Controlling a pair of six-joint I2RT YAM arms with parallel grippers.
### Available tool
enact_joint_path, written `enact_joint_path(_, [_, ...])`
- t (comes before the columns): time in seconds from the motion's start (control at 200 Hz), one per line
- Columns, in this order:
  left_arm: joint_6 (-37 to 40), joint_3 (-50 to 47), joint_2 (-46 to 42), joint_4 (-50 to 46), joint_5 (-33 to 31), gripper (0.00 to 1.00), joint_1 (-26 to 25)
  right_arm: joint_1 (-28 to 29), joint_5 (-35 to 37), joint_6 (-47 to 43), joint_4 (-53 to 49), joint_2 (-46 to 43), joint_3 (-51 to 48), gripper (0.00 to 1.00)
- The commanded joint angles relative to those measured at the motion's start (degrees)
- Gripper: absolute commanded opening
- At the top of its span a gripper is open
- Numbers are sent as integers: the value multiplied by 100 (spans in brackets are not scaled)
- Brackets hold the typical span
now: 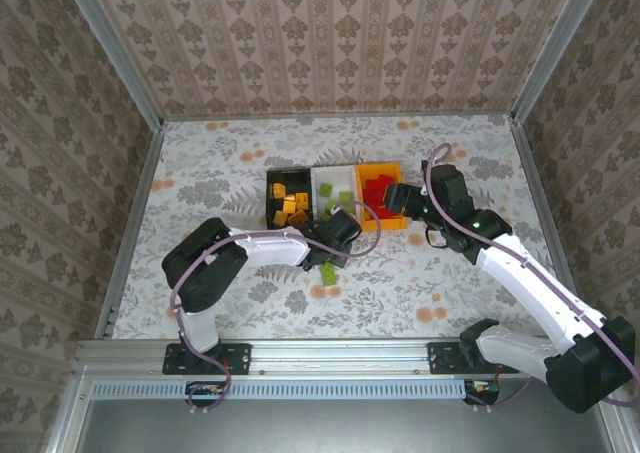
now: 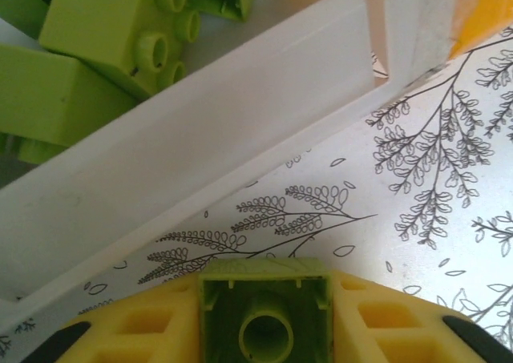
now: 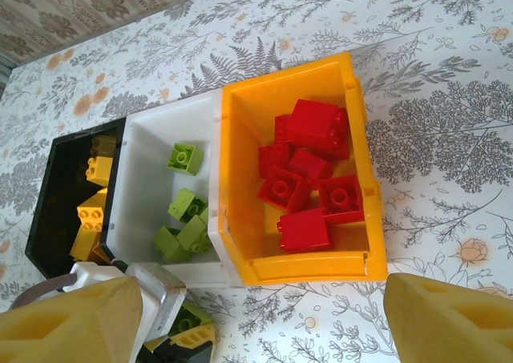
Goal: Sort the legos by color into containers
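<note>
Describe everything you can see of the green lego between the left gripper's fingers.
The light green lego is a plastic brick, seen from its hollow underside, with thin walls and one round tube inside. It sits between the yellow pads of the left gripper, which press both its sides. It is outside the white bin, over the floral table; whether it rests on it is unclear.

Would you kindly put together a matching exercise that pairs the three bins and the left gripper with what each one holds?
Column one:
1. black bin
2. white bin
3. orange bin
4. left gripper

Column two:
A. red bricks
B. a single green brick, clamped between the pads
C. yellow bricks
D. several green bricks, lying loose

Pairs: 1-C, 2-D, 3-A, 4-B
</note>
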Motion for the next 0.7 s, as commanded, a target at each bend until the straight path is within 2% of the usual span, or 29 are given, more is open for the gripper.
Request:
enact_joint_path(0.0, [-110,-12,-198,-143,12,32,-86,43,43,98,-68,-147,-121,80])
enact_joint_path(0.165, [-250,-162,-842,-134,155,27,-166,44,74,179,-88,-322,-337,80])
enact_joint_path(0.365, [-138,179,-1596,-391,271,27,50,48,35,258,-156,-578,-698,80])
enact_joint_path(0.485, [42,870,-1284,-637,600,27,500,77,28,285,-170,-627,-927,80])
enact_joint_path(0.695, [128,2035,-106,-855,1043,27,1037,423,164,340,-206,-693,-1264,80])
